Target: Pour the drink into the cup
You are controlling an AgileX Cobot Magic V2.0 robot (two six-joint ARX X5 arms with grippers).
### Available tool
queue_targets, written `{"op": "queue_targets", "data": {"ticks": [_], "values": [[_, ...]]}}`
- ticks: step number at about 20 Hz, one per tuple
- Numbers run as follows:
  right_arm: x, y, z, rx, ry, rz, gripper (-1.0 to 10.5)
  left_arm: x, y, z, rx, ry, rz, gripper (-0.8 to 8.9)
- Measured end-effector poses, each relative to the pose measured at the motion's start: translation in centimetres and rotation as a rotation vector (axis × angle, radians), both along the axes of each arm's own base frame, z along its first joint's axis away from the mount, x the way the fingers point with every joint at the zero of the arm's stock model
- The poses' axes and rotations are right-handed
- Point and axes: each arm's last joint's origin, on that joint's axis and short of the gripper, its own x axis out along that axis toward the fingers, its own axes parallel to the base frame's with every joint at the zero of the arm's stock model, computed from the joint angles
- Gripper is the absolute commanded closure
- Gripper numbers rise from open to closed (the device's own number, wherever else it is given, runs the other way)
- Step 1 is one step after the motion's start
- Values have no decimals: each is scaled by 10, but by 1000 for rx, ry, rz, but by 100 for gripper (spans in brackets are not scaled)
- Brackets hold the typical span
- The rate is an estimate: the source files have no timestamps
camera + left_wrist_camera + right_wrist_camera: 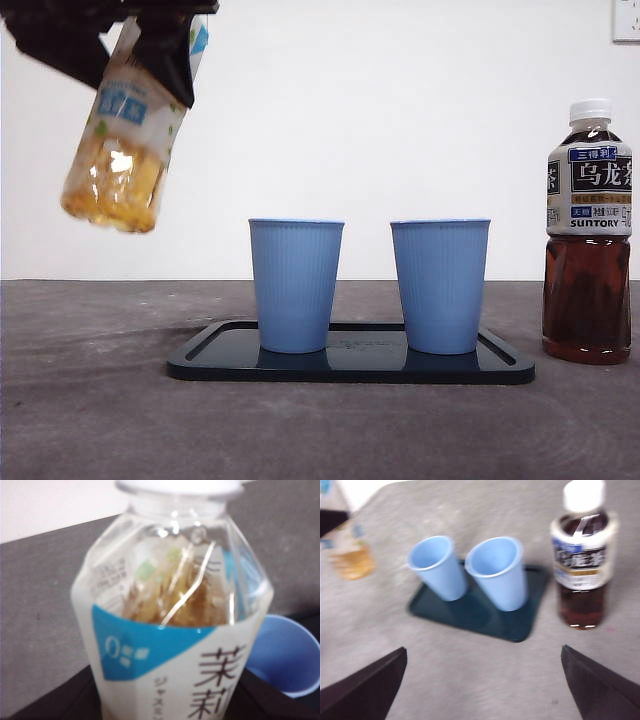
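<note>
Front view: the left gripper (150, 45) enters at the top left corner, dark and partly cut off by the frame edge. It is clamped on the jasmine tea bottle (125, 140), which hangs tilted in the air, well clear of the table (90, 400); its cap end is hidden behind the gripper. Pale amber liquid sits in the lower end. Two blue cups stand upright on a dark tray (350, 362): the left cup (295, 285) and the right cup (440, 285), close but apart. An oolong tea bottle (589, 230), capped, stands off the tray near the picture's right edge.

Left wrist view: the bottle fills the frame, blurred; the jaws themselves show on both sides of it at the bottom. Its white cap (177, 486) is on, though cut by the frame edge. One blue cup's rim (287, 655) shows beyond it.

Right wrist view: soft with blur. The right gripper (482, 680) hovers over bare table with jaws spread wide, holding nothing. Both cups look empty as far as their insides show.
</note>
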Motion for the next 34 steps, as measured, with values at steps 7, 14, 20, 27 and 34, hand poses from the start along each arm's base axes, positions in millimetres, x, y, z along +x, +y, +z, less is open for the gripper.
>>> {"op": "queue_targets", "data": {"ticks": [7,14,20,27,34], "values": [[-1,0,-2,-2,25,13,454,13,38,-68,-144,-55,191,607],[-1,0,-2,-2,25,12,454,17,43,-92,-222,-133,173,607],[-1,0,-2,-2,25,11,454,30,36,-110,-190,-131,135,611],[-1,0,-2,-2,25,11,454,36,33,-119,-178,-133,130,660],[-1,-1,-2,-11,22,-8,454,35,33,-118,-176,-130,129,447]]}}
